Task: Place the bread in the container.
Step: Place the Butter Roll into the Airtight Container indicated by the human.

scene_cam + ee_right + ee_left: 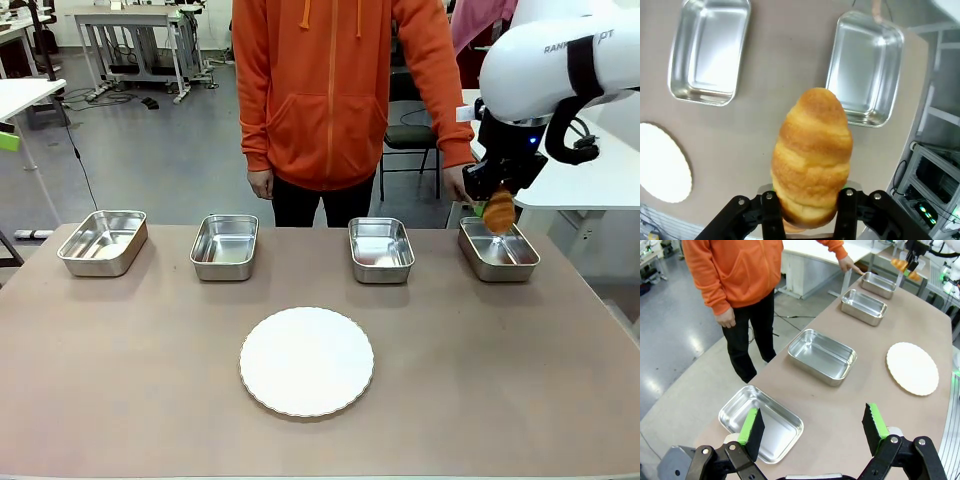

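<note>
- The bread (498,211) is held in the right gripper (497,205) at the upper right of the front view, hanging just above the far-right container (498,250), near its back left corner.
- In the right wrist view the bread (812,155) sits dead centre, pinched at its lower end between the two black fingers (772,212), so that gripper (809,216) is clamped tight on it.
- Behind the bread in that view, the container (865,67) is seen at upper right, a second pan (709,50) at upper left, and a slice of the white plate (662,165) at the left edge.
- The left gripper (812,427) is seen at the bottom of the left wrist view, spread wide with nothing between the green pads (749,424); the nearest pan (762,422) is partly under the left-hand pad.
- Four pans are lined up across the middle of the front view, and the plate (307,361) is set below them, centre frame, well apart from the container.
- A person in an orange hoodie (335,85) is seen at top centre of the front view, one hand (456,182) lowered near the container's far left corner; whether it's actually touching can't be told.
- In the left wrist view that hand (847,265) is at the top, beside the farthest pan (879,284).
</note>
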`<action>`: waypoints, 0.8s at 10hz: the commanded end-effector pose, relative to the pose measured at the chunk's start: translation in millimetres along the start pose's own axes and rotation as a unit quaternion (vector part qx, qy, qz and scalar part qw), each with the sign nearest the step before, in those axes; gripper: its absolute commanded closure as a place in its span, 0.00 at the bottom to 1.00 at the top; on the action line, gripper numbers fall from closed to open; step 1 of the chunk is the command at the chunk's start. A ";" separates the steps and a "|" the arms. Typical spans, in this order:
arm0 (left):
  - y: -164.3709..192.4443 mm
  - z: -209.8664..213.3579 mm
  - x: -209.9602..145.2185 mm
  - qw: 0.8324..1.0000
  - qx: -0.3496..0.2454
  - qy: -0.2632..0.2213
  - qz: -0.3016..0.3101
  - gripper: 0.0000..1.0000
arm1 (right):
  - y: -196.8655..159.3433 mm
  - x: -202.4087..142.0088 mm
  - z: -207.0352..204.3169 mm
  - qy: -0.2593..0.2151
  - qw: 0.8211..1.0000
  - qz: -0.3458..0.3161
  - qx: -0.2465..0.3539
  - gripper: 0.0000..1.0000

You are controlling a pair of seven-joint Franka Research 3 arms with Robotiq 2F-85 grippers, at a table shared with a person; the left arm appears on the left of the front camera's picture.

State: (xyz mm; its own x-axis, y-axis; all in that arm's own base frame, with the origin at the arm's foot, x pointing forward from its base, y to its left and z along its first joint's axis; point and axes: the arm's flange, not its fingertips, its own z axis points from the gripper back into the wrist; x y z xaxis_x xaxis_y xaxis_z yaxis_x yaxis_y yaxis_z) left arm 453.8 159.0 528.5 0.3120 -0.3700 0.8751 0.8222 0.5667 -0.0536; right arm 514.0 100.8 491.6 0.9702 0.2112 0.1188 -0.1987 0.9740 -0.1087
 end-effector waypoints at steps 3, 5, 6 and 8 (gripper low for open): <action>-1.9 0.8 1.8 1.000 -0.001 -0.004 -0.002 0.00 | 11.0 -3.7 10.3 0.013 1.000 0.011 -0.006 0.58; -1.9 0.8 1.8 1.000 -0.001 -0.004 -0.002 0.00 | 11.4 -4.1 3.9 0.012 1.000 0.011 -0.002 0.58; -1.9 0.8 1.8 1.000 -0.001 -0.004 -0.002 0.00 | -4.7 12.9 -4.6 0.015 0.998 0.056 0.001 0.58; -1.9 0.8 1.8 1.000 -0.001 -0.004 -0.002 0.00 | -30.9 37.4 -25.3 0.021 0.997 0.069 0.022 0.58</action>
State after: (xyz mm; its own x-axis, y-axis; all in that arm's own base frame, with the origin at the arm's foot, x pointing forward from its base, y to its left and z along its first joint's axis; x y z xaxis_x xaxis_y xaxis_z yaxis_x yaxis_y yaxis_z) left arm 453.8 159.0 528.6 0.3119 -0.3700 0.8751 0.8222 0.5667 -0.0534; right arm 536.5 89.5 475.4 0.9555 0.2861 0.0715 -0.2777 0.9545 -0.1091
